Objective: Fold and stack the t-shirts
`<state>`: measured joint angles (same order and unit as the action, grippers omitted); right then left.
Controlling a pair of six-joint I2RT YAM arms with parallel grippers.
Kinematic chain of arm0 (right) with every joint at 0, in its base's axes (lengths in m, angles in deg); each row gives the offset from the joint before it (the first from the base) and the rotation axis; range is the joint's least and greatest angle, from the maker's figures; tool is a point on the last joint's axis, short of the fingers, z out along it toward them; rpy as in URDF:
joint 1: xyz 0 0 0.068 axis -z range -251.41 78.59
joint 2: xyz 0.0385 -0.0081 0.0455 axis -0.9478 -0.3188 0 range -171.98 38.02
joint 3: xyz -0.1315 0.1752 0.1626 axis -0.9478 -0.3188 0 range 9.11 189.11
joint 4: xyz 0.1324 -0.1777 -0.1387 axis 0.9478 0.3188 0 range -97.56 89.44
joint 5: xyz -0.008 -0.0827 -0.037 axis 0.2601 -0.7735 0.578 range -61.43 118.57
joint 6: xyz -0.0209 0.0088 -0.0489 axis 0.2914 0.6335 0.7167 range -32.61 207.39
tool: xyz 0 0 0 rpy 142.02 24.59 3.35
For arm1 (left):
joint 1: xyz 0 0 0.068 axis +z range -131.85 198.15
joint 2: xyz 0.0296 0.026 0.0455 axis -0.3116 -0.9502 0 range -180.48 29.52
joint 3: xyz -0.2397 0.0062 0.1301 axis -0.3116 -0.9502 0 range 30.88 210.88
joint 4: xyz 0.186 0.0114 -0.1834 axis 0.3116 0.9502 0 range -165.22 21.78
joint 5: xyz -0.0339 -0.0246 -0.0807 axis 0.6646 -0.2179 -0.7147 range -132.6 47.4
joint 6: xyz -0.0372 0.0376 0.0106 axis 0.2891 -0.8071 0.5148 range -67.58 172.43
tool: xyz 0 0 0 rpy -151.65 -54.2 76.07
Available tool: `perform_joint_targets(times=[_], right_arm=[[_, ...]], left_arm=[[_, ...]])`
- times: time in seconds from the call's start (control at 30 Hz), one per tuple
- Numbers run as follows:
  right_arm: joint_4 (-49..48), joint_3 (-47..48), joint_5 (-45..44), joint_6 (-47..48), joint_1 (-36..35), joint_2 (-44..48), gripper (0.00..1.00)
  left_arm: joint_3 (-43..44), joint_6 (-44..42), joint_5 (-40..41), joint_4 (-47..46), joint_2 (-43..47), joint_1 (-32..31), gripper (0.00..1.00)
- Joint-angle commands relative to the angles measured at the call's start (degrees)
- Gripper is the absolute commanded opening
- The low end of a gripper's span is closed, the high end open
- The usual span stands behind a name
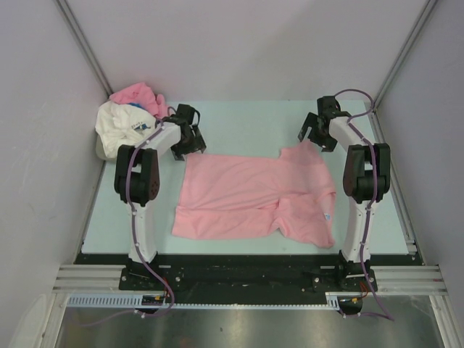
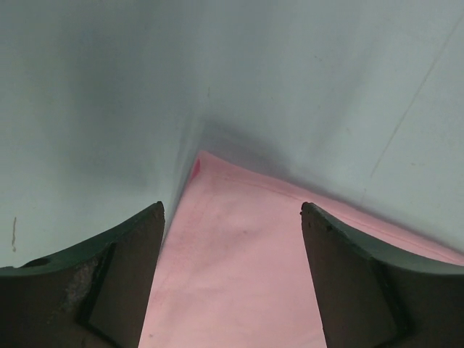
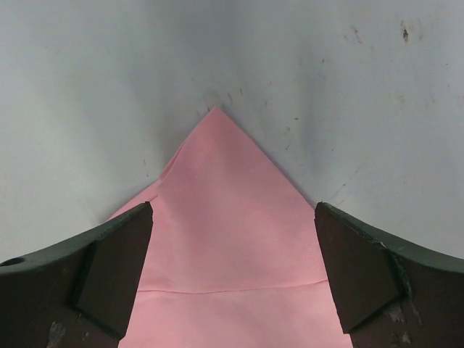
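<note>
One light-pink t-shirt (image 1: 250, 196) lies spread out mid table (image 1: 239, 119), near right part folded over. Its far corners sit between the wide-open jaws of the left gripper (image 1: 190, 139) and right gripper (image 1: 313, 134), and neither one is pinching anything. Two more tees are heaped far left, a pink one (image 1: 138, 95) and a white one (image 1: 118, 129) with blue print, so three shirts total.

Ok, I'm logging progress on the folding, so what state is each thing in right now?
Spread pink t-shirt: lying flat, one side folded over, not stacked.
White t-shirt: crumpled, unfolded, at far left.
Crumpled pink t-shirt: bunched up against the white one.
Left gripper: open, over a corner of the flat shirt.
Right gripper: open, over another corner.
</note>
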<state>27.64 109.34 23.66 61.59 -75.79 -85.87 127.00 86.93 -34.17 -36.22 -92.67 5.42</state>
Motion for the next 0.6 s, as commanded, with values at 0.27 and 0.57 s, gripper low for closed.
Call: perform_joint_targets(times=[0.27,0.57], right_arm=[[-1.5,1.6,0.9,0.6,-0.2,1.9,0.99],[-1.3,0.9,1.0,0.1,-0.2,0.8,0.99]], left_arm=[[7.1,-0.1,-3.1,0.2,-5.0,1.5,0.67],[4.5,-0.5,-2.8,-0.8,-5.4,1.6,0.42]])
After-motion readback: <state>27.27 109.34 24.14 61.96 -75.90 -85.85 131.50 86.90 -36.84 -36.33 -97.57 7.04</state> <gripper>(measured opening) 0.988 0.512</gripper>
